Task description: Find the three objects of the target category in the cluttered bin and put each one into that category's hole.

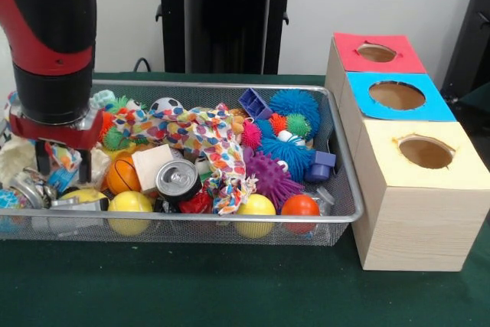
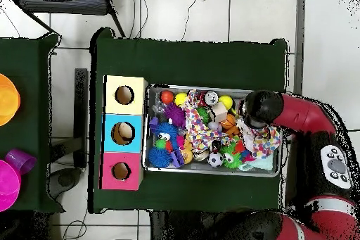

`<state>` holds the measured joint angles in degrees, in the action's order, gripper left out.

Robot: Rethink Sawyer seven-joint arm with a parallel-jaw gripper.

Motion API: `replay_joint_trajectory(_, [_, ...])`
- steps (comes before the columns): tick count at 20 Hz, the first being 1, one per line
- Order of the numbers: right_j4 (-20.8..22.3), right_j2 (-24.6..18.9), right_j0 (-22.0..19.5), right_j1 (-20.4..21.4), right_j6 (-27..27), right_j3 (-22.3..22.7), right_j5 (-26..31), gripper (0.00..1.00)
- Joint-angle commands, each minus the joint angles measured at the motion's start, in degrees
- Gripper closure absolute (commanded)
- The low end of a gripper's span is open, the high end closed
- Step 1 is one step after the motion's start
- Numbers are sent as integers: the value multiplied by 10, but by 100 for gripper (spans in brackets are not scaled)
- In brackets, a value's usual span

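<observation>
A: So, the gripper [image 1: 60, 165] is dipping into the wire bin's [image 1: 341, 189] end farthest from the boxes; can't tell how its jaws are sitting.

B: Yep, and the yellow-topped box [image 1: 417, 189] is sitting just beside the bin on the green worktop [image 1: 230, 289].

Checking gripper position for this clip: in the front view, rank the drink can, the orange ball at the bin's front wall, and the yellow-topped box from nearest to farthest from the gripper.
1. Drink can, just right of the gripper, bin front.
2. Orange ball, front right of the bin.
3. Yellow-topped box, outside the bin, far right.
</observation>
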<state>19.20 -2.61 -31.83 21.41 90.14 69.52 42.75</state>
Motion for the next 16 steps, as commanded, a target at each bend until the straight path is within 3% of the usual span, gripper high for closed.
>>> replay_joint_trajectory(1, [32, 35, 38, -45, 61, 33, 46, 0])
replay_joint_trajectory(8, [12, 71, 69, -64, 70, 26, 85, 0])
replay_joint_trajectory(16, [-26, 78, 64, -54, 64, 41, 140, 0])
